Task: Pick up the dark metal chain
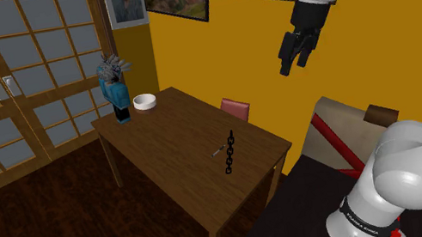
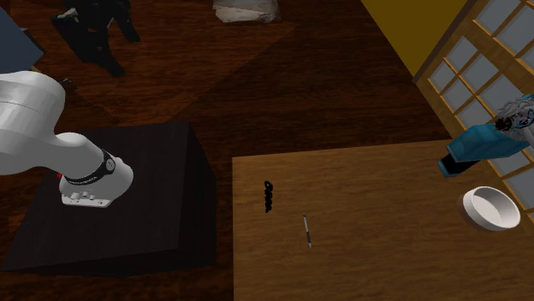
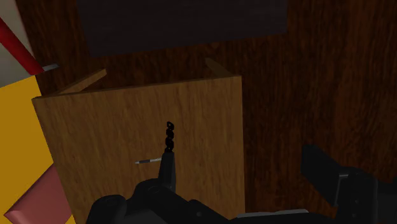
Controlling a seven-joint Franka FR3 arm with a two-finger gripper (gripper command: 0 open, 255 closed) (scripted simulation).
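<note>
High above the brown wooden surface [image 1: 170,146], the black hand [image 1: 293,65] hangs with its two fingers spread apart and nothing between them, well clear of anything it could grip. The dark chain [image 1: 229,154] stands upright in a short straight line on the end of the surface nearest the robot's stand, close to that edge. A thin pen-like stick [image 1: 219,150] lies near it without touching it.

The long descent looks like the main risk. If the hand comes down too far, the fingertips will jam against the wood. If the hand stops too high, the fingers will close on air. Fingers closing along the chain's length, not across it, could skate off the links. A sideways error could drag in the stick or sweep the chain over the nearby edge. The chain may also tilt and slip out if it is pinched near one end.
</note>
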